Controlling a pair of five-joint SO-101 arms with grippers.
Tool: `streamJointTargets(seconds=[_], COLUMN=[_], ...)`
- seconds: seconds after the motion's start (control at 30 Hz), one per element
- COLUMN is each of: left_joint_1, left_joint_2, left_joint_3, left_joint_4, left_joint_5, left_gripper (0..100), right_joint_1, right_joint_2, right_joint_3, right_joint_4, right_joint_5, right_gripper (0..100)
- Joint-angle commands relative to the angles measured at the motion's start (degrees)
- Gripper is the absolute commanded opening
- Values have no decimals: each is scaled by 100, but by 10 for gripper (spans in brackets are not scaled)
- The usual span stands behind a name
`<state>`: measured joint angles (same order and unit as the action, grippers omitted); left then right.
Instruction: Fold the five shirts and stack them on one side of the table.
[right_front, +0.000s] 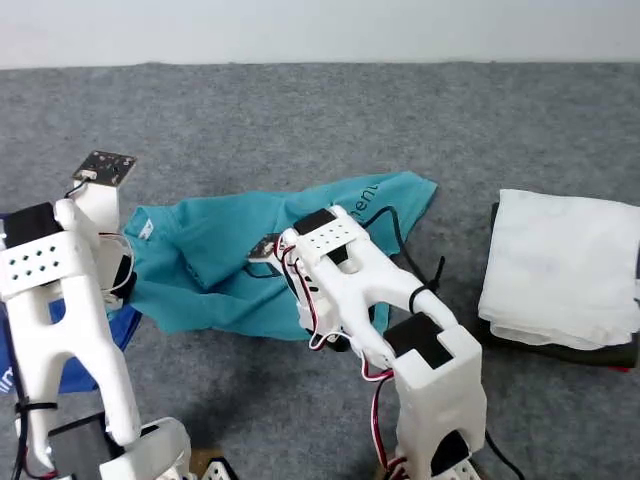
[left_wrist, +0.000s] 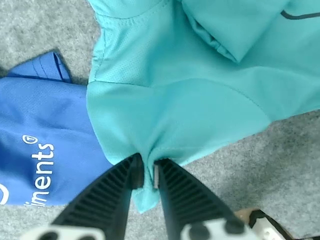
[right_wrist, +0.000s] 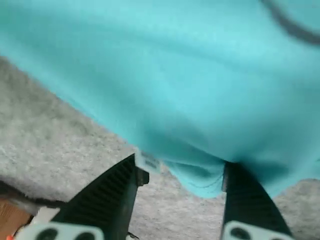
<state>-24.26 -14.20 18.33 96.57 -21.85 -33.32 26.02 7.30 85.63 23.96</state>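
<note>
- High view: a crumpled teal shirt of smooth mesh knit lies at the middle of the grey, felt-textured bench.
- The left jaws pinch its hem at 9 o'clock, beside a blue shirt.
- The right jaws stand spread around its 6 o'clock edge.
- At 3 o'clock, a squarely folded white shirt lies on top of a dark one.

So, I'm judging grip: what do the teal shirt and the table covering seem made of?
The teal shirt looks like thin synthetic sports knit, matte: fine mesh texture, stitched seams, soft folds. The table covering looks like grey felt or short-pile carpet: fuzzy, speckled.
</note>
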Motion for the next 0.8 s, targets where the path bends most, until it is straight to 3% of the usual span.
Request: streamJointTargets(seconds=[0.0, 0.17, 0.43, 0.63, 0.77], left_joint_1=[9, 9, 35, 62, 158], left_joint_2=[-246, -246, -255, -255, -255], left_joint_3=[-57, -40, -356, -1727, -2615], left_joint_4=[-105, -97, 70, 396, 396], left_joint_5=[53, 44, 70, 527, 738], left_gripper=[14, 14, 14, 14, 14], right_joint_1=[31, 101, 523, 1042, 1525], right_joint_2=[303, 286, -382, -1930, -2932], right_joint_3=[35, 35, -519, -1662, -2400], right_joint_4=[-295, -321, 620, 1640, 1710], right_joint_5=[-44, -44, -26, 501, 923], right_gripper=[180, 6, 9, 9, 9])
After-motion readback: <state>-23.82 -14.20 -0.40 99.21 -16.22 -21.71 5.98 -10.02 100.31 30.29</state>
